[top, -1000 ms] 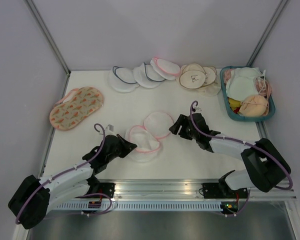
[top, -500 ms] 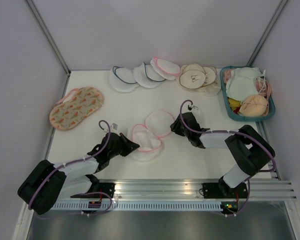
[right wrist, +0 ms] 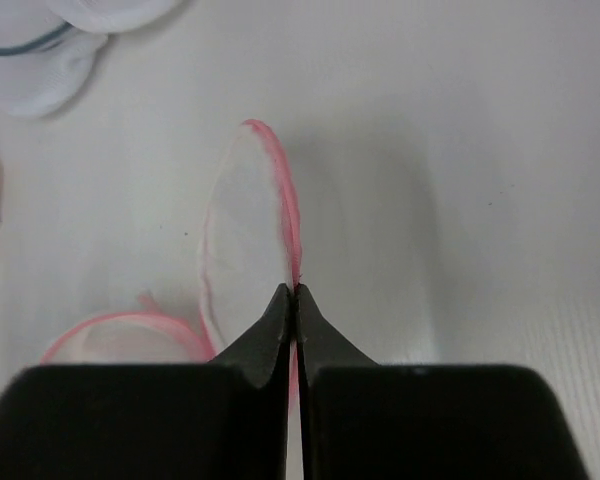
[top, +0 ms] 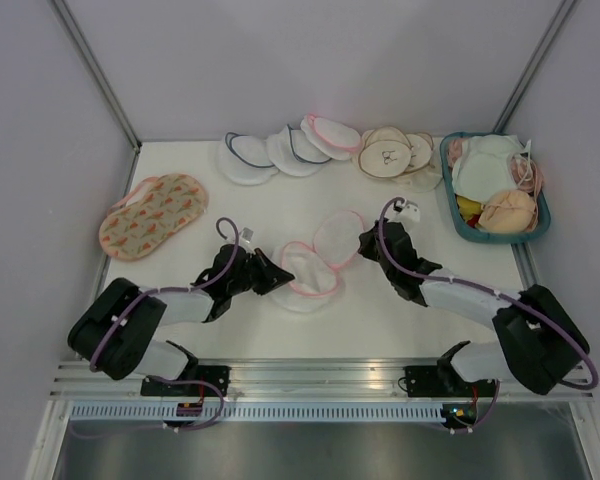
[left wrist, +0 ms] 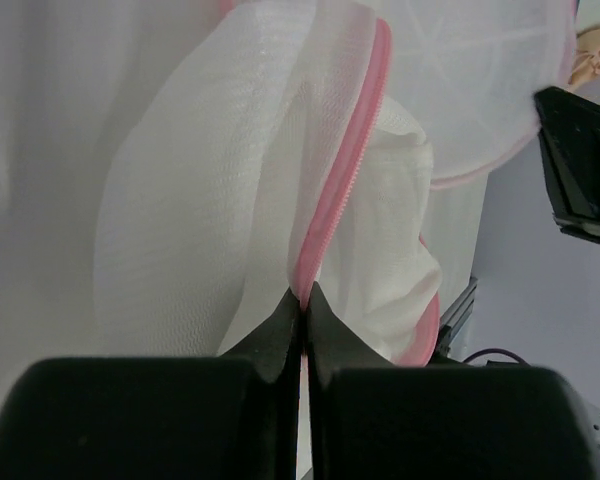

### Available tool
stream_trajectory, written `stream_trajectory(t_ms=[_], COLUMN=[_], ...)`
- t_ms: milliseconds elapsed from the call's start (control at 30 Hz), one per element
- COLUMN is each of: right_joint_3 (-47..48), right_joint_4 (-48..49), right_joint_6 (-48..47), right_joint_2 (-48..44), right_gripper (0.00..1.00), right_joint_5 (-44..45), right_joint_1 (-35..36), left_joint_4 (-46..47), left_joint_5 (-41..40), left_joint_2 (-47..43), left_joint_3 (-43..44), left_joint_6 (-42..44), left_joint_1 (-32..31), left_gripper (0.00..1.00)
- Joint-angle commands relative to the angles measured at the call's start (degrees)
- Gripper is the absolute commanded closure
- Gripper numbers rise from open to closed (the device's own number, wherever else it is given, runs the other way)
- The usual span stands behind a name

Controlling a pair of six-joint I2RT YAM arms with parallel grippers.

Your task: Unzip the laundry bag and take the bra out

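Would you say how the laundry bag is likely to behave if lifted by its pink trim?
Probably floppy: the laundry bag sags in folds beside its pink trim. Likely light, its mesh being thin and see-through.

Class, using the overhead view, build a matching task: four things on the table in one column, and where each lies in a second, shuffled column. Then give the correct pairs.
Things
1. laundry bag with pink trim
2. orange floral bag
3. teal basket
4. pouches with dark blue trim

Places
A. far edge of the table, left of centre
B. far right corner
C. left side
D. middle, in front of the arms

Pairs: 1-D, 2-C, 3-B, 4-A
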Motion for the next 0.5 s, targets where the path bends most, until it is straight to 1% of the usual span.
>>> stream_trajectory(t_ms=[0,33,100,133,200,233,333,367,400,467], right_joint_3=[-1.48,-1.66,-1.31,0.00,2.11,4.56,8.43,9.41,10.37,12.49], right_joint_4=[-4.47,-7.45,-11.40,-12.91,-16.16,-20.09,-25.56,-26.80,-28.20,-29.80], right_joint_6=[-4.18,-6.19,-8.84,-12.85,-17.26,-20.51,-25.01,-27.46,-27.92,-29.67], right_joint_2=[-8.86,-13.14,-18.60,-19.85,-21.70,-21.97,-21.71,-21.19,-19.44,-17.24], right_gripper=[1.00,0.99,1.00,1.00,0.99,0.99,1.00,1.00,0.99,1.00], right_joint_5=[5.22,6.00,6.02,5.06,2.86,1.63,1.62,2.49,3.37,5.47], right_joint_1=[0.15,0.24,0.41,0.50,1.11,1.38,4.18,4.98,6.90,9.54], left_joint_4=[7.76,8.47,11.01,12.42,15.85,20.04,26.38,27.54,28.25,28.78], left_joint_5=[5.42,7.43,9.90,12.43,14.73,16.22,18.25,18.52,18.78,19.40], left_joint_2=[5.92,8.90,12.34,13.75,17.27,18.15,19.65,19.65,19.39,18.95], left_joint_3=[4.97,7.16,10.32,11.30,12.36,13.06,13.42,13.42,13.33,13.33], left_joint_6=[3.12,2.68,2.24,1.28,-0.04,-1.96,-5.13,-5.76,-6.20,-7.25], left_joint_1=[0.72,0.73,0.81,0.81,0.81,0.81,0.81,0.81,0.81,0.81], left_gripper=[0.98,0.98,0.98,0.98,0.98,0.98,0.93,0.89,0.87,0.86])
